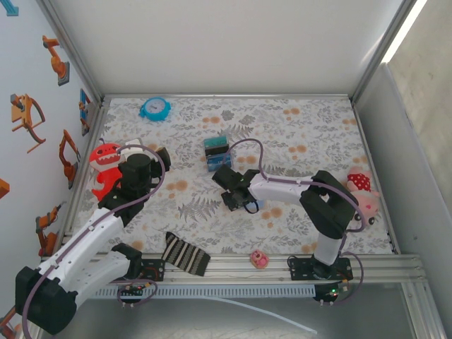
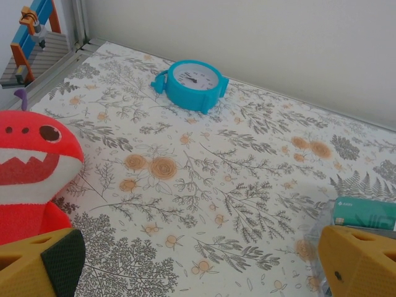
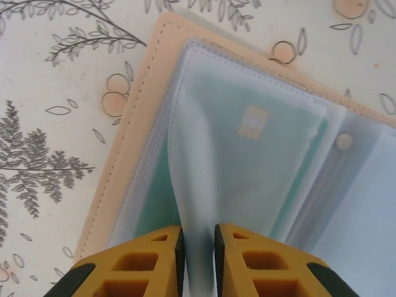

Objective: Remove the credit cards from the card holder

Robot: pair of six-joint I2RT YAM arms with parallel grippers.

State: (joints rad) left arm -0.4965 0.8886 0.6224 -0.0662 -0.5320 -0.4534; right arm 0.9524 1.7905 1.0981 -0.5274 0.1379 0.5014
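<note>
Landmark: the clock (image 2: pixel 195 83), blue, at the far left of the table.
Card holder (image 3: pixel 130 124): mid-table, well nearer than the clock and to its right, lying open with its tan edge flat on the cloth so the pockets face up.
Right claw (image 3: pixel 197 244): over the holder, fingers drawn nearly together on a raised fold of a clear sleeve (image 3: pixel 204 154). It pinches plastic, not a card. I judge this is meant to lift or spread the pocket and expose what is in it.
Card (image 3: pixel 291 161): green, inside a pocket behind the pinched sleeve, gold chip (image 3: pixel 253 120) uppermost; not yet out.
Left claw (image 2: pixel 201 269): nearer than the clock and a little left of it, just beside a red plush (image 2: pixel 31 167), fingers spread wide and empty, apparently parked out of the way.
Stack (image 1: pixel 217 152): green and blue flat pieces between clock and holder, probably cards.
Writing: small white print on the stack's green piece, too small to read; none legible on the pocketed card; no brand visible on the clock.
</note>
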